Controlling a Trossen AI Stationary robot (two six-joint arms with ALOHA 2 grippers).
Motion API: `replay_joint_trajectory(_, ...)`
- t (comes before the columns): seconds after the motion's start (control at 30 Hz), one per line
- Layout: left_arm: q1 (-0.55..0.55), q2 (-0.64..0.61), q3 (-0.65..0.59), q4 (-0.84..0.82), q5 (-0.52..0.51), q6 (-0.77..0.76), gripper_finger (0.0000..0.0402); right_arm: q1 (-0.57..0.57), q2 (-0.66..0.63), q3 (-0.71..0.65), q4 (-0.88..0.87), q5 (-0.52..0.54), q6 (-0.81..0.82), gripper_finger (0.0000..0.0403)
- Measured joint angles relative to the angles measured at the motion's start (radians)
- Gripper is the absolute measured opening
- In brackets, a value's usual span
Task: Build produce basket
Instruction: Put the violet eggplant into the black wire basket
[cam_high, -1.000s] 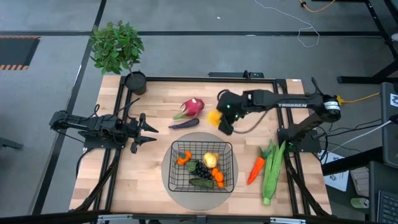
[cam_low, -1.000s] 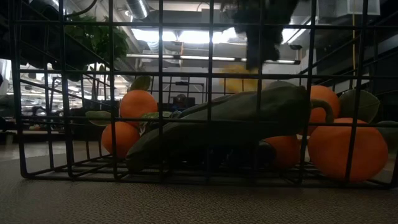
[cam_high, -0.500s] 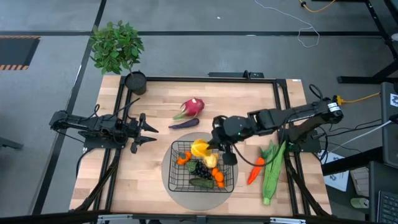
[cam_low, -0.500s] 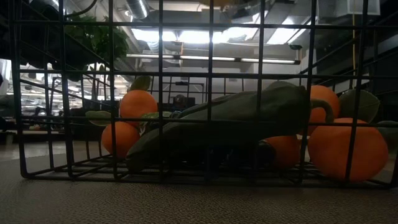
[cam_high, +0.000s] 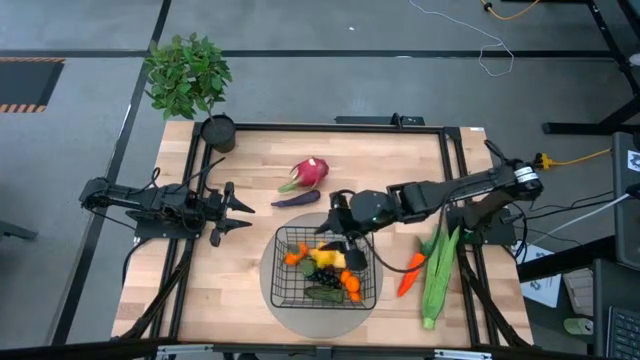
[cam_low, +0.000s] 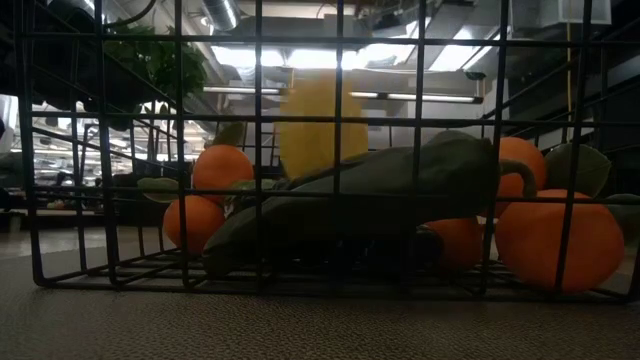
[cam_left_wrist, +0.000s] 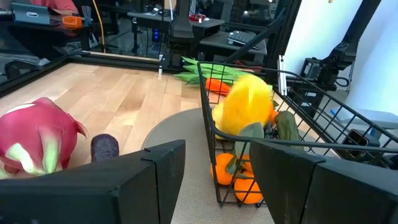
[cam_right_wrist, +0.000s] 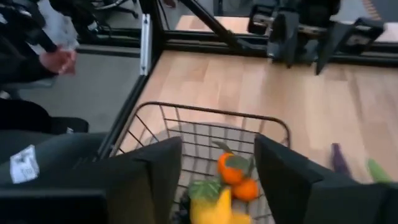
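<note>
The black wire basket (cam_high: 283, 236) stands on a round grey mat near the table's front edge. It holds orange fruits (cam_high: 352, 285), dark grapes (cam_high: 322, 272) and a green cucumber (cam_low: 400, 185). A yellow fruit (cam_high: 328, 252) shows blurred inside the basket (cam_low: 310, 125), above the cucumber and just under my right gripper (cam_high: 338, 232), whose fingers stand apart over the basket (cam_right_wrist: 217, 143). A pink dragon fruit (cam_high: 310, 170) and a purple eggplant (cam_high: 296, 199) lie behind the basket. A carrot (cam_high: 411, 272) and a green husk (cam_high: 437, 275) lie to its right. My left gripper (cam_high: 245, 213) waits open at the left.
A leafy plant (cam_high: 187, 75) and a small black pot (cam_high: 218, 132) stand at the far left corner. Black frame rails (cam_high: 450, 170) run along the table's edges. Bare wood lies between the left gripper and the basket. A person's hand (cam_right_wrist: 59, 59) shows beyond the table.
My right gripper has carried the yellow fruit from the middle of the table toward the near edge and left, over the basket, tipping as it went. It has let go, and the fruit has come down inside the basket onto the other produce.
</note>
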Motion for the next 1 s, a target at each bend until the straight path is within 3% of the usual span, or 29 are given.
replay_joint_trajectory(0.17,0.0,0.0,0.0,0.0,0.0,0.0,0.017,0.0,0.012,0.0,0.054,-0.075,0.016,0.0219)
replay_joint_trajectory(0.33,0.0,0.0,0.0,0.0,0.0,0.0,0.017,-0.002,-0.016,0.0,0.049,-0.023,0.01,0.0219)
replay_joint_trajectory(0.7,0.0,0.0,0.0,0.0,0.0,0.0,0.017,-0.046,-0.065,0.001,0.065,0.421,-0.312,0.0215)
replay_joint_trajectory(0.83,0.0,0.0,0.0,0.0,0.0,0.0,0.017,-0.119,-0.055,0.001,0.079,0.56,-0.35,0.0215)
replay_joint_trajectory(0.9,0.0,0.0,0.0,0.0,0.0,0.0,0.017,-0.173,-0.054,0.001,0.066,0.531,-0.33,0.0215)
replay_joint_trajectory(1.0,0.0,0.0,0.0,0.0,0.0,0.0,0.017,-0.272,-0.054,0.001,0.026,0.364,-0.258,0.0215)
